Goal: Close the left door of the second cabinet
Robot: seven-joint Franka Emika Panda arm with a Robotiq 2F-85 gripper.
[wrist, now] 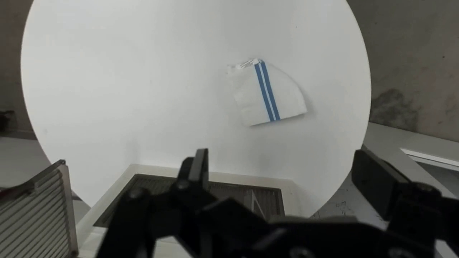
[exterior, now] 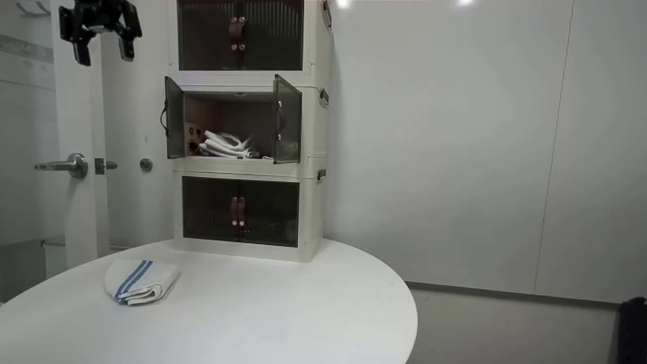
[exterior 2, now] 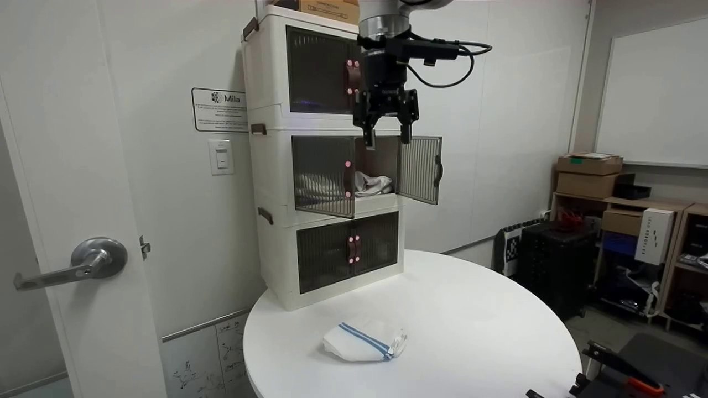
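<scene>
Grey, ribbed and swung out, the left door of the middle cabinet stands at eight o'clock from my wide-spread Robotiq gripper in an exterior view, half-veiling white cloth inside; the top edge crops my arm.

Gry ribbed cab dr, blue-striped wht cloth

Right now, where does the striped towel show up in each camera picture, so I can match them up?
In an exterior view: the striped towel is low and left.
In an exterior view: the striped towel is near the bottom, about midway across.
In the wrist view: the striped towel is above the middle, right of centre.
Shared landmark: the white table under it, in all three.
</scene>
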